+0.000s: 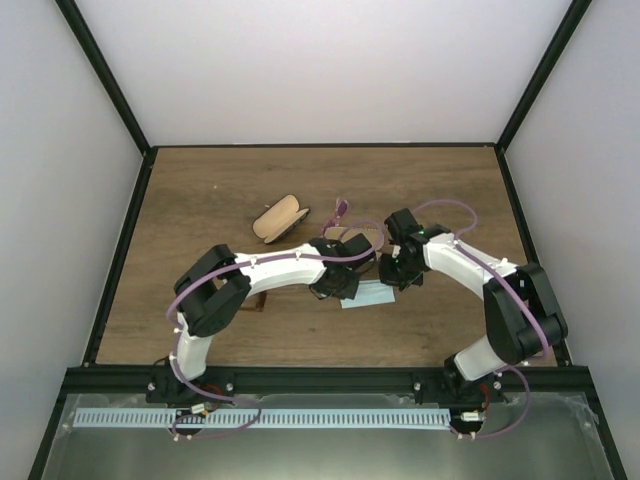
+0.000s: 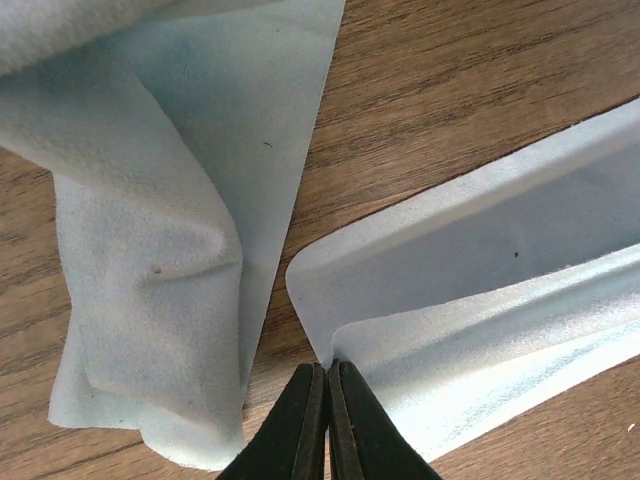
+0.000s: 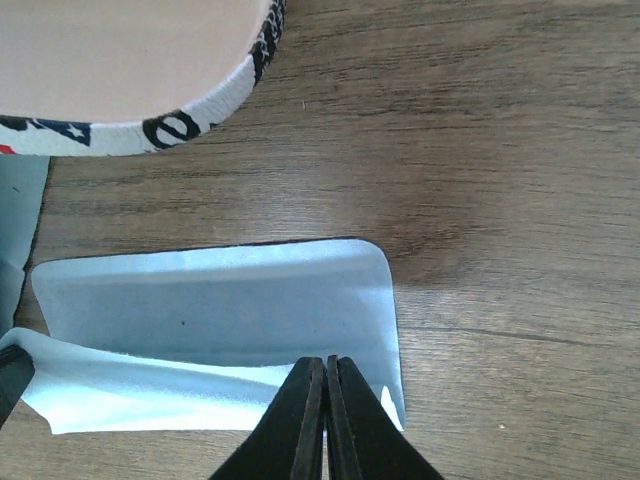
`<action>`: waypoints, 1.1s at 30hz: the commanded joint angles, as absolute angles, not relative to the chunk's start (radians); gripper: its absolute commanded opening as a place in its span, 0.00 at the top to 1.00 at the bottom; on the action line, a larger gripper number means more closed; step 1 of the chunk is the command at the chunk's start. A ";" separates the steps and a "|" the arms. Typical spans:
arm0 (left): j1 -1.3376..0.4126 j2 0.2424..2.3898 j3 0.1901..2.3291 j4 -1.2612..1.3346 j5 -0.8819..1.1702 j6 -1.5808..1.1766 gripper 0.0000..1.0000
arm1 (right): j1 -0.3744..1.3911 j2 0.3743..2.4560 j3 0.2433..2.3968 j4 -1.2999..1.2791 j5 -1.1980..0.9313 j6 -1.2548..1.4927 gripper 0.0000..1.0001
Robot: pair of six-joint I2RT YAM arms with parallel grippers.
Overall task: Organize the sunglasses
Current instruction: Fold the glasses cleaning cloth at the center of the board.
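We logged the left gripper (image 2: 327, 365) clenched, pinching the fold of the light blue cloth (image 2: 480, 260) at its left end. The right gripper (image 3: 326, 360) was also clenched, on the near edge of that cloth toward its right corner. Both grippers were busy with cloth, neither with eyewear. A second cloth (image 2: 150, 200) lay crumpled just left of the first. The patterned case (image 3: 120, 60) sat open just beyond the held cloth.

The sunglasses (image 1: 340, 209) showed only from the top camera, thin and dark, on the table (image 1: 200, 190) on the far side of the patterned case and right of the tan case (image 1: 280, 218). We couldn't read their long axis. They lay far of both grippers, slightly left of centre, so we judged the left arm marginally nearer. Either gripper must let go of the cloth first.
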State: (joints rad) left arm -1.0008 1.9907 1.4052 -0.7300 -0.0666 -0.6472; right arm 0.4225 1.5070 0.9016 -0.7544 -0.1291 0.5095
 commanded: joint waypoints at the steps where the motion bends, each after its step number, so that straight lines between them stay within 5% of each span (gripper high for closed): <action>1: -0.996 1.961 1.387 -0.728 -0.067 -0.653 0.96 | 0.419 1.484 0.896 -0.765 -0.125 0.502 0.98; 33: -0.988 2.006 1.424 -0.735 -0.061 -0.623 0.95 | 0.417 1.514 0.905 -0.758 -0.131 0.502 0.98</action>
